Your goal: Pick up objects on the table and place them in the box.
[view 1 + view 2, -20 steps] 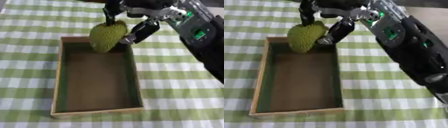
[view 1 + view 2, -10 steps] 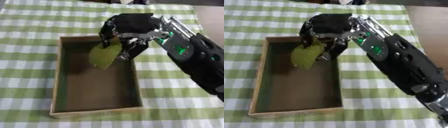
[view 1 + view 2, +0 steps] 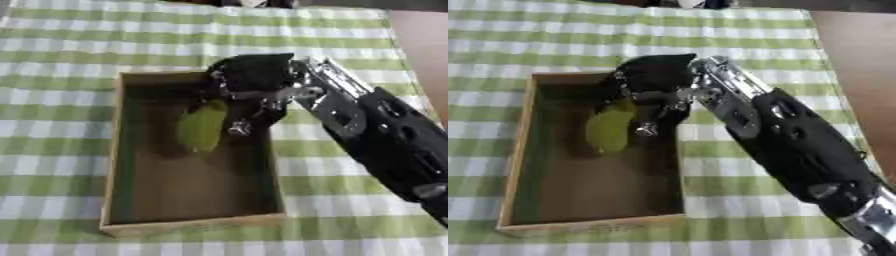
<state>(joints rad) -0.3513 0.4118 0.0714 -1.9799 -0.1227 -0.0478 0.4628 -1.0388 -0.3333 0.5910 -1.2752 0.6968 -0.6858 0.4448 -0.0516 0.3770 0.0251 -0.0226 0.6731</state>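
Observation:
A green bumpy fruit (image 3: 201,127) hangs inside the wooden box (image 3: 112,150), near its far half and just above the floor. My right hand (image 3: 249,85) reaches in over the box's far right corner, fingers curled down around the fruit's top. The black and silver forearm (image 3: 376,135) runs off to the lower right. My left hand does not show in either view.
The box stands on a green and white checked cloth (image 3: 70,45). Bare brown tabletop (image 3: 424,45) shows past the cloth's right edge. The near half of the box floor (image 3: 188,190) holds nothing.
My right hand has carried the fruit down from above the box's far rim into the box. The camera has not shifted, so the box sits the same in the picture.

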